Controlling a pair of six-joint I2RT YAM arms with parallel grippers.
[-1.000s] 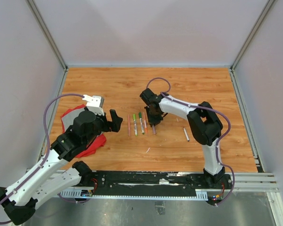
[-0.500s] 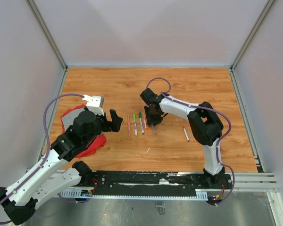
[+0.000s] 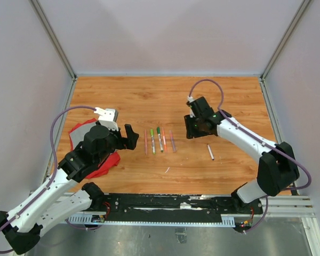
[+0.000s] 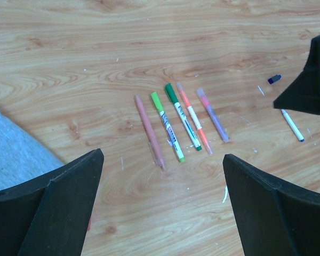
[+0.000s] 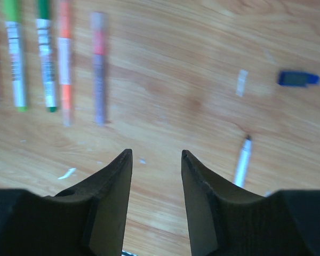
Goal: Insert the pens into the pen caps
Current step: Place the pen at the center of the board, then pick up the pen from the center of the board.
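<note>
Pens [image 3: 159,140] sit mid-frame from above, looking capped, with the right end effector [image 3: 192,130] to their right and the left end effector [image 3: 130,136] opposite. Left wrist: gaping wide, empty. Right wrist: parted, nothing held. Bare pen [image 5: 242,160] lower right, blue cap [image 5: 298,79] upper right. I reckon that pair's next.

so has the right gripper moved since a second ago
Yes, the right gripper has swung rightward, away from the row of pens.
</note>
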